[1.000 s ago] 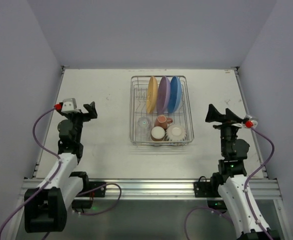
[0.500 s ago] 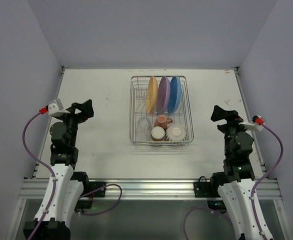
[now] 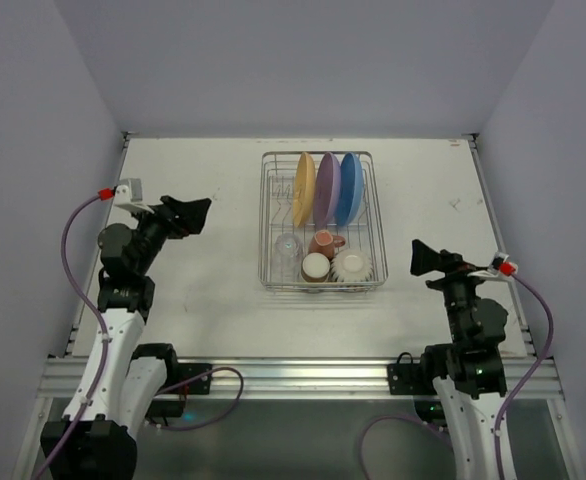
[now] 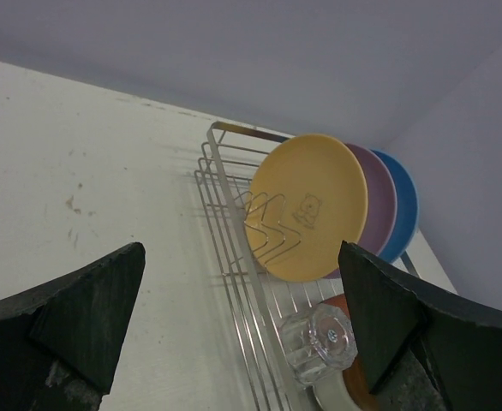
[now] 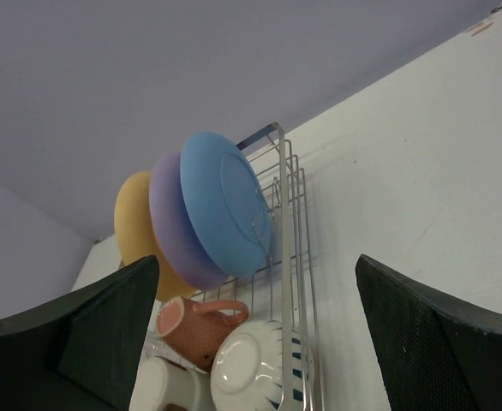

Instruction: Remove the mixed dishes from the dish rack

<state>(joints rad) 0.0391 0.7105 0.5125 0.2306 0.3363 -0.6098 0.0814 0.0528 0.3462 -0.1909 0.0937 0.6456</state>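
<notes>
The silver wire dish rack (image 3: 269, 225) stands at the middle of the table. In it stand a yellow plate (image 3: 304, 188), a purple plate (image 3: 327, 188) and a blue plate (image 3: 350, 187). In front of them lie a clear glass tumbler (image 3: 288, 246), two reddish-brown cups (image 3: 324, 242) (image 3: 316, 267) and a cream ribbed bowl (image 3: 353, 264). My left gripper (image 3: 190, 216) is open and empty, left of the rack. My right gripper (image 3: 425, 259) is open and empty, right of the rack. The left wrist view shows the yellow plate (image 4: 307, 205) and the tumbler (image 4: 318, 342). The right wrist view shows the blue plate (image 5: 225, 214) and the bowl (image 5: 251, 372).
The white table (image 3: 193, 300) has a raised metal rim along its sides. Lilac walls close in the back and both sides. The arm bases sit on the aluminium rail (image 3: 303, 375) at the near edge.
My left gripper has moved right, toward the rack. My right gripper has dropped lower and nearer the front, turned toward the rack. The dishes have not moved.
</notes>
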